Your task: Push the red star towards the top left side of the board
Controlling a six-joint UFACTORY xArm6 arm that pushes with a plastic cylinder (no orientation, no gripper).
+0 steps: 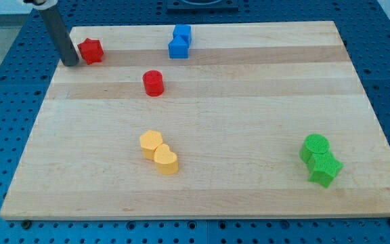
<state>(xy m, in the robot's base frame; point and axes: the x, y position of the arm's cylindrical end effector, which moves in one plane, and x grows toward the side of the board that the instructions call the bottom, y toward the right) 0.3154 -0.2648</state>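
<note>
The red star (91,51) lies near the top left corner of the wooden board (249,122). My tip (70,63) is on the board just to the view's left of the red star, very close to it or touching it. The dark rod rises from the tip toward the view's top left. A red cylinder (153,83) stands to the lower right of the star.
Two blue blocks (179,42) sit together at the top centre. Two yellow blocks (159,152) lie touching at the lower centre left. A green cylinder (315,146) and a green star (324,169) sit together at the lower right.
</note>
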